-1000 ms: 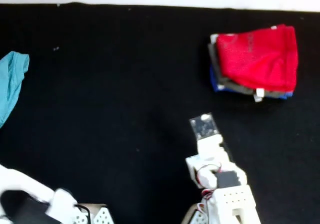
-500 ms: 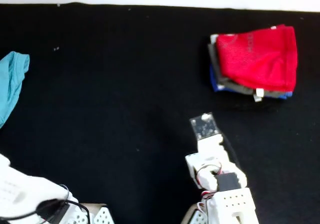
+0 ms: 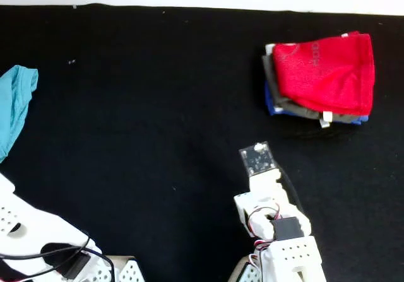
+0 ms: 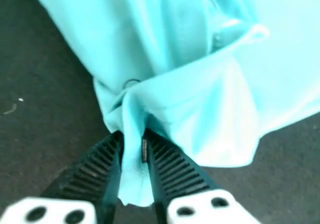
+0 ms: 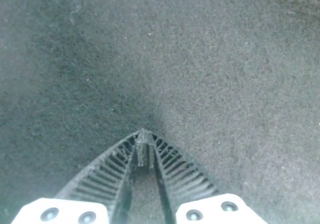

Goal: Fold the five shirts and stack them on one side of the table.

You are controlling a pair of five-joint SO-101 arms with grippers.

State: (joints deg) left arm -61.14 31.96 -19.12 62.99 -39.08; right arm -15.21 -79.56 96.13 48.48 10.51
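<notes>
Black all over, the counter (image 3: 158,74) carries the stack (image 3: 322,74) of folded shirts at its far right, red one uppermost. The stack's long axis runs across the counter. It is parked to one side, I judge, so that the middle is free for folding. Well apart from the stack, at the opposite edge, lies the teal shirt (image 3: 16,105), unfolded and crumpled. What shows of it runs lengthwise from far to near. The left tool (image 4: 132,149) pinches a ridge of its fabric, probably to drag it out toward the stack's side. The right tool (image 5: 144,146), pressed together and empty, hangs over bare counter near the stack.
</notes>
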